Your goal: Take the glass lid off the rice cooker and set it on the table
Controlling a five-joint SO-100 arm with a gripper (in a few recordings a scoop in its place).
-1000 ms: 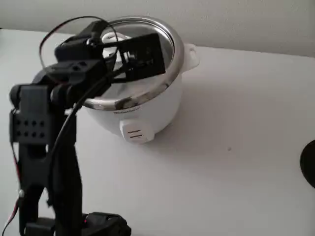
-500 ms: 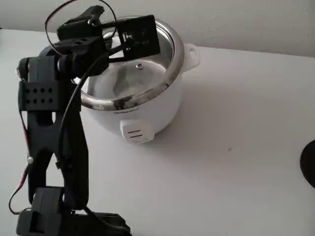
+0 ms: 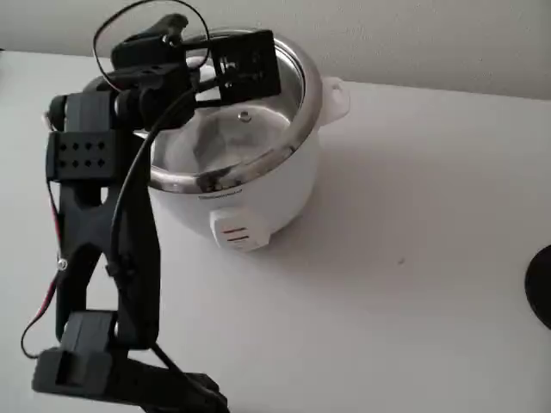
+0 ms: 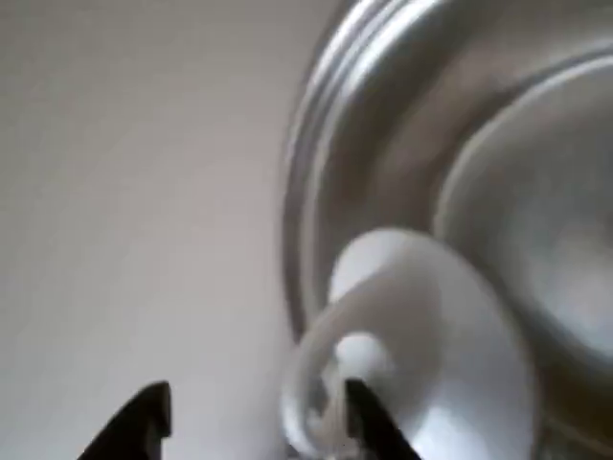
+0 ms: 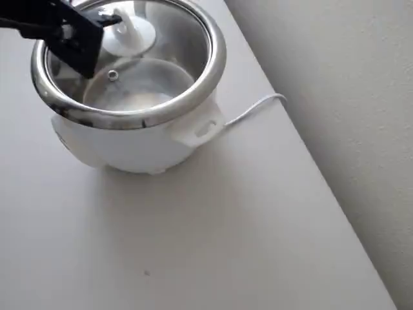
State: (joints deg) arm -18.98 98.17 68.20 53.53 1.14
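Wrist view puts the white knob (image 4: 421, 345) of the glass lid (image 4: 536, 220) at the lower centre of the frame, large and blurred, with the shiny rim sweeping up toward the upper right. The gripper (image 4: 259, 417) sits at the bottom edge: one dark fingertip (image 4: 144, 412) stands clear to the left of the knob, the other touches or overlaps its left side, so the jaws look spread with a gap between them rather than pinched on anything.

Overhead, the glass lid (image 5: 139, 71) lies on the rice cooker (image 5: 129, 139) in the upper left of the frame, its knob off toward the far side and the small steam vent (image 5: 113, 75) nearer the middle. Whether it is seated flat or tipped cannot be told.

By judgement, the lid is stiff, fairly light, smooth and breakable; its glass and thin metal rim would slip between two fingers. The knob is the sensible hold, gripped squarely, since an off-centre pinch would let the disc swing.

Fixed view shows the black arm (image 3: 103, 258) coming in from the upper left and reaching over the cooker (image 3: 258, 198), with bare white table (image 3: 413, 284) to the right for setting the lid down.
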